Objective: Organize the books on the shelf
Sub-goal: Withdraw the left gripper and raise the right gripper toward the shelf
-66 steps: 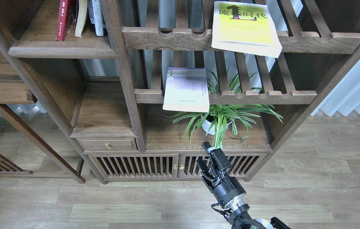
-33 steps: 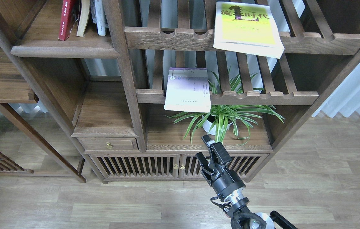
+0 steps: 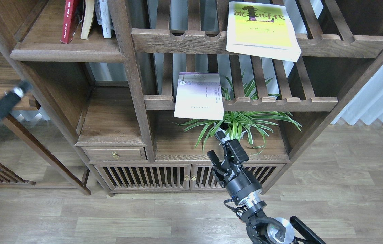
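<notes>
From the head view we take the potted plant (image 3: 235,127) as our landmark. Our right gripper (image 3: 217,146) rises from the bottom edge just below and in front of the plant, its fingers (image 3: 220,136) spread apart with nothing between them. Our left gripper (image 3: 20,89) enters far to the left of the plant, blurred, so we cannot tell how its fingers stand.

The lavender-white book (image 3: 199,95) lies flat on the slatted rack just above and left of the plant, overhanging the notched front rail. The yellow-green book (image 3: 261,29) lies flat on the higher slatted rack, above and slightly right of the plant, also jutting past its rail. The red book (image 3: 69,21) stands upright on the solid shelf (image 3: 67,54), far up and left of the plant, beside other upright volumes (image 3: 96,18).
</notes>
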### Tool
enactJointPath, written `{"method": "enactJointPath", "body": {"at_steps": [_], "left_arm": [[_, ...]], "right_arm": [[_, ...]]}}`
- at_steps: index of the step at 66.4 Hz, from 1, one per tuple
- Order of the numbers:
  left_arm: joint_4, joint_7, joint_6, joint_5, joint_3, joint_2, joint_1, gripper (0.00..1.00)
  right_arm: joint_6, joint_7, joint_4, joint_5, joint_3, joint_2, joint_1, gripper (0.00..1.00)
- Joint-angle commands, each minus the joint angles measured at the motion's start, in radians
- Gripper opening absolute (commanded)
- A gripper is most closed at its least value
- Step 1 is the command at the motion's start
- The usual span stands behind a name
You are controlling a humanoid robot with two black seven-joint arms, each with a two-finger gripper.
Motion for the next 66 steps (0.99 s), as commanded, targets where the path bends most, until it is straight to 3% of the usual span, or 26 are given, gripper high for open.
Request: {"method": "enactJointPath", "body": {"at_steps": [1,19,27,42,66], "left_arm": [[0.035,0.003,0.000,0.010,0.016,-0.075,0.009,0.66],[0.191,-0.005,0.000,0.000,0.036,-0.104,-0.018,0.78],[0.287,-0.028,0.000,-0.001,0.032,-0.104,-0.043,0.80],[0.397,-0.029,0.000,-0.001,0.018,-0.102,-0.107,0.83],[0.440,-0.029,0.000,-0.001,0.021,-0.116,-0.158,0.83]], "right_arm": [[-0.003,0.000,0.026,0.000,0.038,0.000,0.001,0.99],[-0.003,0.008,0.062,0.002,0.130,0.000,0.057,0.99],[-0.006,0.008,0.091,-0.001,0.130,0.000,0.057,0.99],[-0.017,0.006,0.142,-0.012,0.141,0.000,0.021,0.98],[-0.221,0.008,0.269,-0.011,0.196,0.000,0.065,0.98]]}}
